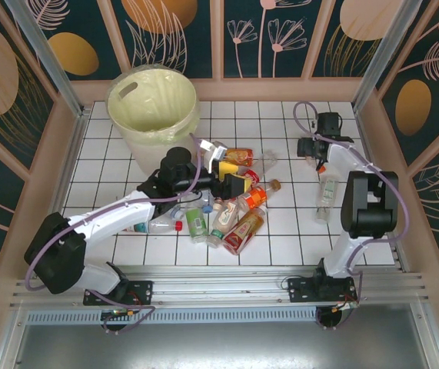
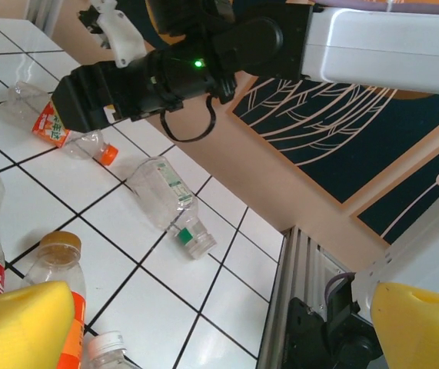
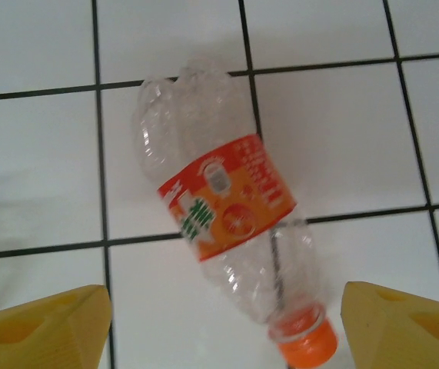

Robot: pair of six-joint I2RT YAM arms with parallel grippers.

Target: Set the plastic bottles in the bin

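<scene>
The right gripper (image 3: 219, 329) hangs over a clear plastic bottle with an orange label and orange cap (image 3: 227, 196), which lies on its side on the white tiled table (image 3: 34, 154). The yellow jaws are released and flank the cap end without contact. The left gripper (image 2: 219, 327) is spread wide, grasping nothing, above the heap of bottles (image 1: 231, 211) at mid-table. The large round cream-yellow bin (image 1: 146, 146) stands at far left.
</scene>
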